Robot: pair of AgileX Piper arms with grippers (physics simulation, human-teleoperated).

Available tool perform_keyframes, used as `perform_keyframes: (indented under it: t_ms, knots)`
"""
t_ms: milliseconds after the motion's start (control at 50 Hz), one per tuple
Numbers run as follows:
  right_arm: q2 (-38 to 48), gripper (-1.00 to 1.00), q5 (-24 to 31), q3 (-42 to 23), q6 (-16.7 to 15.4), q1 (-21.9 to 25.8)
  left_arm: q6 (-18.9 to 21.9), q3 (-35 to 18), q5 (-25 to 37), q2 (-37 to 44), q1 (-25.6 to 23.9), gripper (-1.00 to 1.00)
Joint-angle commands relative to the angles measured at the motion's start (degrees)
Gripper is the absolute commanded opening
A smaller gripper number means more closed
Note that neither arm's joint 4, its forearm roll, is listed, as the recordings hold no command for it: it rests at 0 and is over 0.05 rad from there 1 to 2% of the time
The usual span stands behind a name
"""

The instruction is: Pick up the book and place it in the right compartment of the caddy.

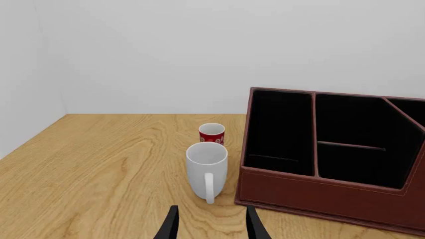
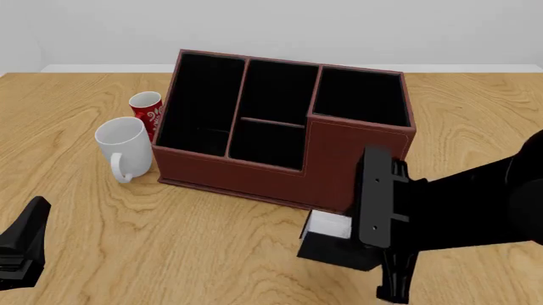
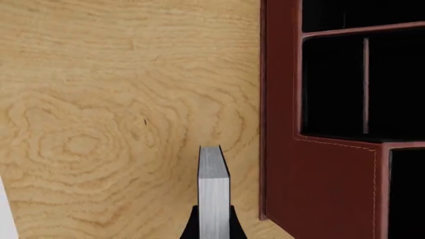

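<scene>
The book [image 3: 214, 191] is seen edge-on in the right wrist view, clamped between the two fingers of the right gripper [image 3: 213, 224], which are closed against its covers. In the front view it sits just in front of the caddy [image 2: 254, 168], near the tall front wall, low over the table [image 2: 212, 241]; whether it is lifted clear cannot be told. The grasp is judged done; the lift, the carry over the wall and the release into the right compartment [image 2: 360, 96] remain. That compartment appears empty. Much of the book is hidden by the right arm. The left gripper [image 1: 210, 226] idles at near left, jaws parted and empty, facing a white mug [image 1: 206, 169] and a red cup [image 1: 212, 133].
</scene>
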Motion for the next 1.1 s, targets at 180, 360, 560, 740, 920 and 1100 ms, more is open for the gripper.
perform_keyframes:
  t_ms: [180,360,560,740,920,1100]
  knots:
    - [-3.0,-1.00,5.3,-6.7,-2.7,-3.4,0.0,0.0,0.0,0.0,0.0,1.00]
    - [-4.2,-1.00,8.4,-10.2,-4.5,-4.4,0.0,0.0,0.0,0.0,0.0,1.00]
    - [-4.7,-1.00,13.0,-15.7,-6.7,-4.5,0.0,0.0,0.0,0.0,0.0,1.00]
    - [-4.3,-1.00,17.8,-20.5,-5.4,-2.7,0.0,0.0,0.0,0.0,0.0,1.00]
    - [-4.4,-1.00,24.8,-27.2,-8.6,-4.5,0.0,0.0,0.0,0.0,0.0,1.00]
    - [-5.0,-1.00,27.3,-30.1,-11.3,-7.7,0.0,0.0,0.0,0.0,0.0,1.00]
